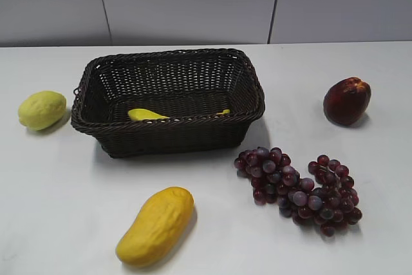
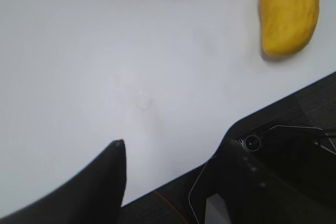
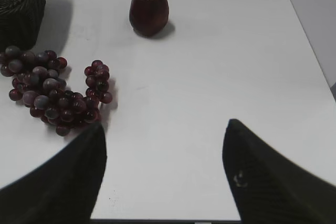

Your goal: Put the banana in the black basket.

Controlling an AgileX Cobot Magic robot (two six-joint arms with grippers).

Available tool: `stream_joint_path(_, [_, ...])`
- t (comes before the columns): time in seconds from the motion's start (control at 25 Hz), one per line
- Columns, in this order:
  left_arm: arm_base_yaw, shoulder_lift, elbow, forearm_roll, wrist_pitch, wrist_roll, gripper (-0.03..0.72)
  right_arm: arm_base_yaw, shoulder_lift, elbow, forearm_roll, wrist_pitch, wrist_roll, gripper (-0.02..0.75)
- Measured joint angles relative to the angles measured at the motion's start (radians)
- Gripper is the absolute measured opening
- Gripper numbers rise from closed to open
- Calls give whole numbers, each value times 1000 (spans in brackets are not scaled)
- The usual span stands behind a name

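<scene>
The banana (image 1: 147,115) lies inside the black basket (image 1: 174,138) on its floor. Only its pale yellow left part and a small tip at the right show above the front rim. The basket stands at the middle back of the white table, and its corner shows in the right wrist view (image 3: 18,3). Neither gripper shows in the exterior view. My left gripper (image 2: 173,153) is open and empty over the bare table near its front edge. My right gripper (image 3: 165,129) is open and empty over the table's front right part.
An orange-yellow mango (image 1: 156,225) lies front left, also in the left wrist view (image 2: 290,11). A lemon (image 1: 42,109) sits left of the basket. Dark grapes (image 1: 299,188) (image 3: 52,90) lie right of the basket's front. A dark red fruit (image 1: 346,100) (image 3: 149,10) stands at the right.
</scene>
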Motion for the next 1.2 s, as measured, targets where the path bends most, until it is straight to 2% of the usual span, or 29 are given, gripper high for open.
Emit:
stream_joint_path(0.28, [22,-58,0,-2,-1,0,460,0,0,0,0,0,0,555])
stream_joint_path(0.4, [72,-116,0,-3,-1,0,428,0,0,0,0,0,0,555])
stream_joint_path(0.64, [221,-264,0,-4,-1,0,376,0,0,0,0,0,0,555])
stream_joint_path(0.92, [364,-392,0,-4,-1,0,314,0,0,0,0,0,0,555])
stream_joint_path(1.2, [422,-488,0,-5,-1,0,240,0,0,0,0,0,0,555])
